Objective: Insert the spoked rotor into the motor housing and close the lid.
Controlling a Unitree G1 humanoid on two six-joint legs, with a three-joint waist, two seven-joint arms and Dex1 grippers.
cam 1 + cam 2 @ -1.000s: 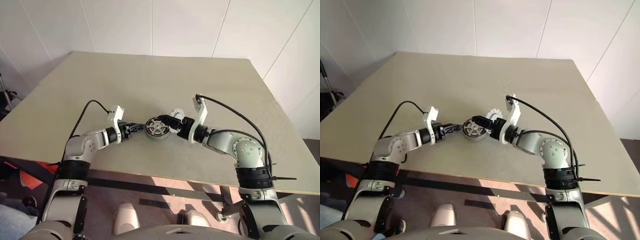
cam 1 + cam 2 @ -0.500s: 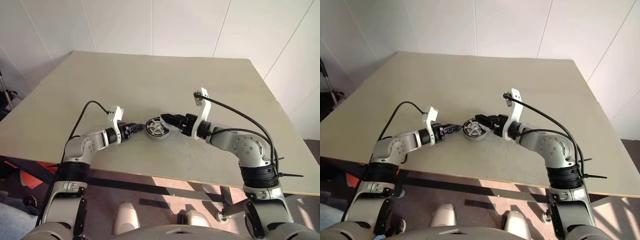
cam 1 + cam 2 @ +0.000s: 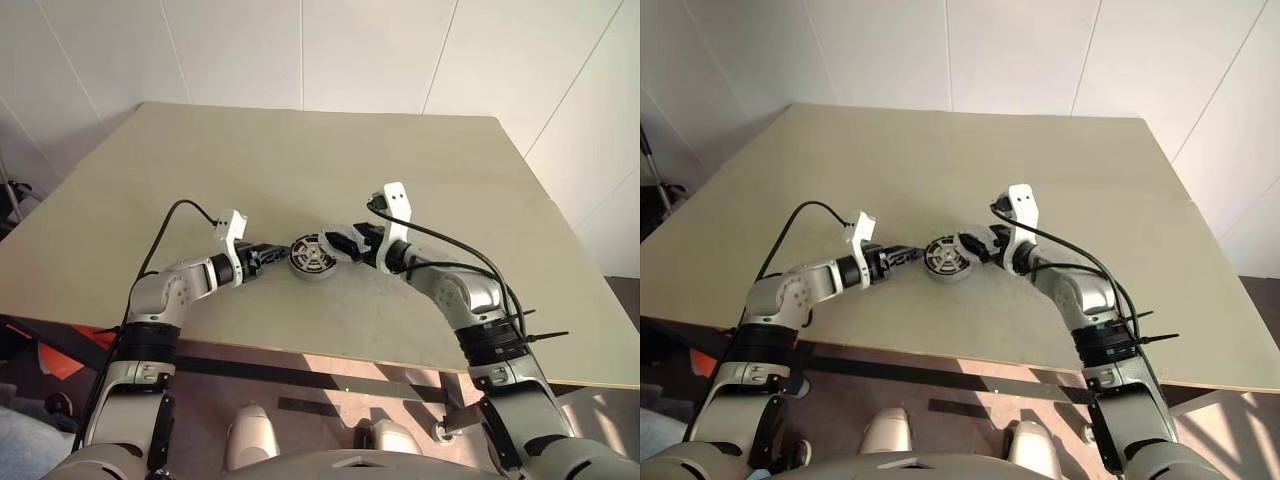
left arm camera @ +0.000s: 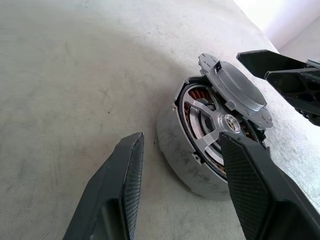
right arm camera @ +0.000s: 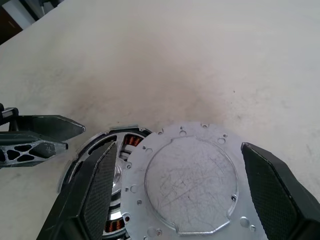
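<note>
Closing the lid [image 5: 187, 182] calls for sliding it square over the motor housing [image 4: 200, 150] mid-table before pressing, since it lies tilted and offset on the rim with the spoked rotor [image 4: 207, 122] already seated. Its flat face points upward and away from the left gripper [image 4: 182, 187]. Both the left and right gripper [image 5: 180, 200] are spread, pinching nothing.

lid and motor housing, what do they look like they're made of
The lid looks like bare metal, probably aluminium: a dull silver face with fine scratches and small drilled holes round its edge. The motor housing looks like matte grey metal, though a painted or cast finish can't be ruled out; inside it show copper-coloured windings, likely enamelled wire.
</note>
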